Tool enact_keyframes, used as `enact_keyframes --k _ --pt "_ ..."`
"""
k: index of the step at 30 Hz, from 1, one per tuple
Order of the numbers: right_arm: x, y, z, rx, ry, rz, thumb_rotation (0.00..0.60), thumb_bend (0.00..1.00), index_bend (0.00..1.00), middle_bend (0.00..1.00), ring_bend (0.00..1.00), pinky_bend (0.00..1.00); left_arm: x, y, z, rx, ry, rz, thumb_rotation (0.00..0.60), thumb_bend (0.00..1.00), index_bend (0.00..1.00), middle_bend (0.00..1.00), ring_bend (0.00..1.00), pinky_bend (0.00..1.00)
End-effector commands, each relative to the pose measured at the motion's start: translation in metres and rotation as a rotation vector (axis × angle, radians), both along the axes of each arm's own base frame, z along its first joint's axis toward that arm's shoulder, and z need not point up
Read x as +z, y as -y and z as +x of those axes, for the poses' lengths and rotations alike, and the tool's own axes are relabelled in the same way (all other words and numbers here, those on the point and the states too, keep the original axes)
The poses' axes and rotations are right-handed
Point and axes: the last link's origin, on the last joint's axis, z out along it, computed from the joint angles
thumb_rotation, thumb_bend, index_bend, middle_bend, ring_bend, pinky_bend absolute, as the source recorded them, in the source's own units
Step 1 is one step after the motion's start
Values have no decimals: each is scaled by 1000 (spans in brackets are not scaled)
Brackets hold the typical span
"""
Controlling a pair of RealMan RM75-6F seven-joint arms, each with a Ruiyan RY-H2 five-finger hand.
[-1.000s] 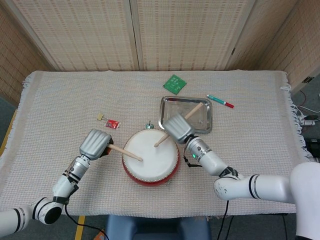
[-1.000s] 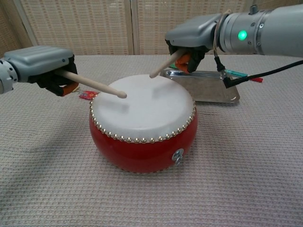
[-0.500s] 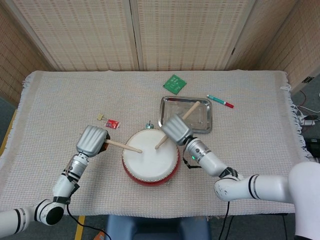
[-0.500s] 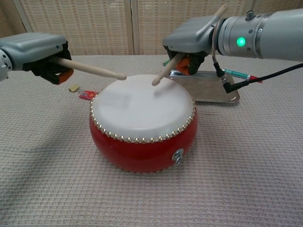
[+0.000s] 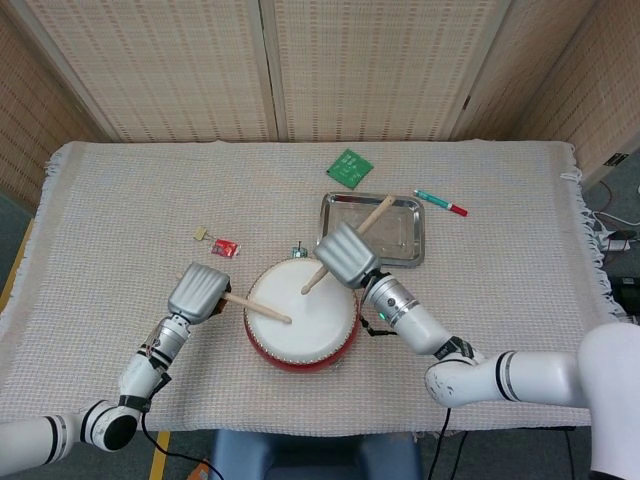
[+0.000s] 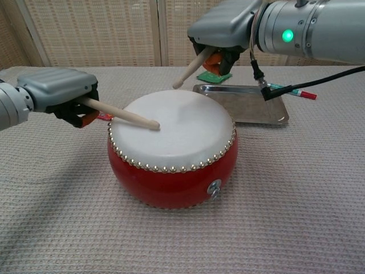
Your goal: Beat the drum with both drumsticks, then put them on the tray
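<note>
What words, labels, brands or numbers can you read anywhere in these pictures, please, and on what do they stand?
None can be read.
Small red packet on the cloth: any print is too small to read.
Green square circuit board: markings are too small to tell.
Green and red pen: no legible lettering.
Red drum with white skin and silver metal tray: no text visible.

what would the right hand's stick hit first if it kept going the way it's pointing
Most likely the drum. The right hand holds its drumstick angled down, tip raised above the skin's far edge. Depth is unclear, so it could land right near the rim.
</note>
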Motion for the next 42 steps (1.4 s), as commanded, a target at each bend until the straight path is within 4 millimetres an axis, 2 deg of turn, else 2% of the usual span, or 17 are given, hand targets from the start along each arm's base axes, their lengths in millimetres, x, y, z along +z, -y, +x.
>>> enact_keyframes --k 1,8,11,15,18,21,24,27,31,33,37,39,41,42 --pt "-5 0 -6 -3 -37 5 600 822 1000 1000 1000 1000 -6 -1 1 2 -13 5 600 712 1000 1000 1000 1000" --pt "-33 2 -28 11 -219 6 600 822 1000 1000 1000 1000 39 -5 14 -9 115 106 600 712 1000 1000 1000 1000" --pt "-31 3 -23 18 -200 -17 600 822 1000 1000 1000 1000 49 -5 16 -9 147 113 600 712 1000 1000 1000 1000" --pt "-15 3 -5 27 -63 -29 600 822 1000 1000 1000 1000 40 -3 13 -5 126 79 600 712 1000 1000 1000 1000" --pt "-2 0 5 37 10 -24 600 821 1000 1000 1000 1000 18 1 9 -1 82 23 600 712 1000 1000 1000 1000" --pt "0 -2 6 34 27 -13 600 822 1000 1000 1000 1000 -1 4 6 -6 37 -15 600 712 1000 1000 1000 1000" --pt "-7 -1 -1 24 -17 0 600 822 1000 1000 1000 1000 -14 6 4 -15 -14 -34 600 712 1000 1000 1000 1000" --pt "-19 0 -11 24 -104 3 600 822 1000 1000 1000 1000 -8 4 6 -19 -5 2 600 711 1000 1000 1000 1000" --pt "-32 1 -24 34 -213 -9 600 822 1000 1000 1000 1000 17 1 12 -24 63 69 600 711 1000 1000 1000 1000" --pt "-35 1 -24 34 -224 -15 600 822 1000 1000 1000 1000 30 0 15 -28 94 96 600 711 1000 1000 1000 1000" --pt "-34 1 -21 33 -206 -20 600 822 1000 1000 1000 1000 36 0 16 -28 107 105 600 712 1000 1000 1000 1000" --pt "-23 1 -8 26 -106 -30 600 822 1000 1000 1000 1000 39 0 16 -21 126 105 600 712 1000 1000 1000 1000" --pt "2 1 11 49 13 -63 600 822 1000 1000 1000 1000 19 5 9 -11 76 34 600 712 1000 1000 1000 1000" --pt "7 -1 12 55 24 -60 600 822 1000 1000 1000 1000 12 6 7 -8 63 19 600 712 1000 1000 1000 1000"
